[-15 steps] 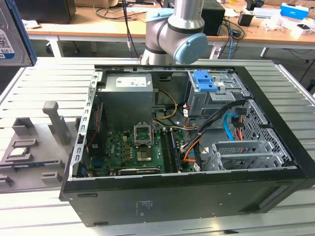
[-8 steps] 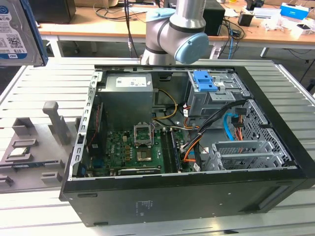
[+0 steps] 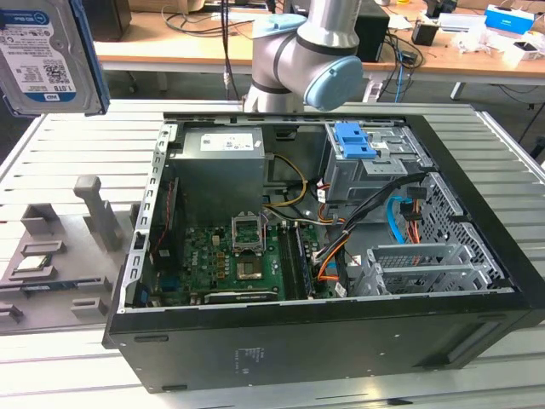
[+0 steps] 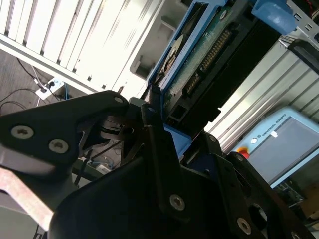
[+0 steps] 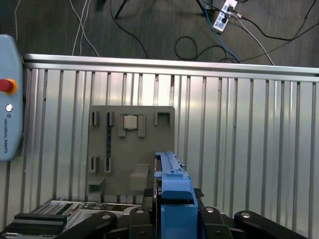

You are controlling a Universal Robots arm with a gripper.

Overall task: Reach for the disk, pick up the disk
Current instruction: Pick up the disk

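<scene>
While the black gripper (image 5: 172, 198) clamps it, the flat silver-grey metal disk (image 3: 44, 51), with blue-and-white barcode label and bright blue plastic side rails, hangs above the ribbed grey metal table (image 5: 239, 124).

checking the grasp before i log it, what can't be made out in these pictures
- Exterior view: the disk is cut off by the top and left edges.
- Second wrist view: the fingers cover the disk's near end, hiding the contact spots.
- First wrist view: the disk is edge-on, label unseen.
- Exterior view: parts on the grey tray are too small to identify.
</scene>
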